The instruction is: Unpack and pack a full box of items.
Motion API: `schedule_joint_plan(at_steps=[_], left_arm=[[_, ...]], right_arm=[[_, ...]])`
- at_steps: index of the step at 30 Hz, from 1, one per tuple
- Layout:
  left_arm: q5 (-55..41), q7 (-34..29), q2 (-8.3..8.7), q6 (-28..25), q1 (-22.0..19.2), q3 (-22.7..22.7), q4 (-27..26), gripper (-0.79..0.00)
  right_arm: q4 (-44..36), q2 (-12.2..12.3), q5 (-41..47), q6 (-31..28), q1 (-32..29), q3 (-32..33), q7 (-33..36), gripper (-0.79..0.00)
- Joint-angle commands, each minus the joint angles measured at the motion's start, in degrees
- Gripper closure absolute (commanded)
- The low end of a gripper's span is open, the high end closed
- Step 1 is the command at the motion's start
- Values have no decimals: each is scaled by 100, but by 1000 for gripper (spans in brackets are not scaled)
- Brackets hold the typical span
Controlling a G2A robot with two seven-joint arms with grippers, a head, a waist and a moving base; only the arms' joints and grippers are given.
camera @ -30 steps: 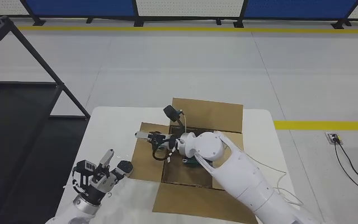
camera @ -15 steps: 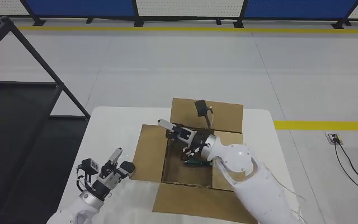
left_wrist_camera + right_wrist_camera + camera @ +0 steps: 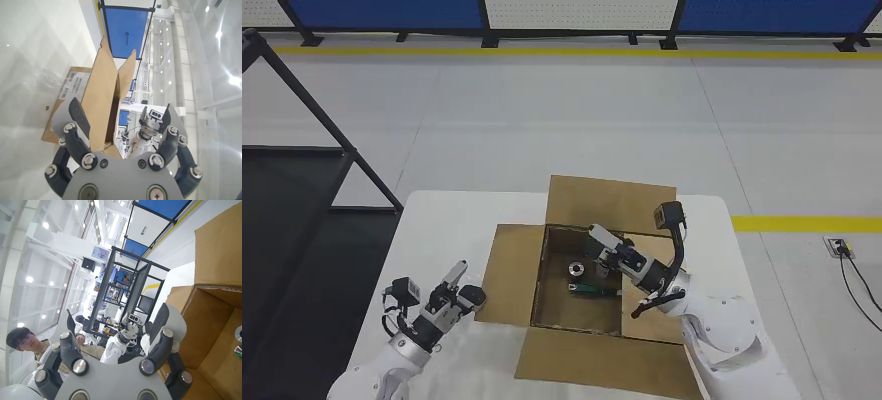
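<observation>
— Where is the box?
— The box (image 3: 612, 205) stands open on the table (image 3: 442, 230). I count three items inside, two silver (image 3: 575, 268) and one green (image 3: 589, 290), all hard to identify.
— And the grippers?
— The right gripper (image 3: 604, 248) is above the box, fingers spread, empty. The left gripper (image 3: 462, 284) is beside the box, the same.

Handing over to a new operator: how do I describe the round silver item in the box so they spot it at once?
Find the open cardboard box on the white table, flaps spread. On its floor, in the left half, lie small items close together. The round silver item is the shiny disc with a dark centre, just beyond the green item.
</observation>
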Motion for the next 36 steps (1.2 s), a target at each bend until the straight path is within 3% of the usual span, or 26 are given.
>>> schedule_joint_plan(at_steps=[1,12,23,26,31,36], left_arm=[[-152,-32,3,-25,50,-99,-151,-785],[-649,-221,42,26,390,-782,-1109,-785],[-1076,-445,68,275,260,-1010,-1703,-785],[-1285,-584,89,667,36,-984,-1872,-785],[-1291,-816,157,1751,-648,-660,-1986,-785],[-627,-1023,209,2574,-1475,225,-1675,-785]], right_arm=[[-25,12,11,-22,-50,39,20,-785],[-22,71,95,-86,-204,180,191,-785],[-16,136,205,-234,-308,373,372,-785],[-78,178,303,-406,-442,585,495,-785],[-225,263,532,-706,-734,1007,867,-785],[-324,342,747,-858,-1066,1417,1112,-785]])
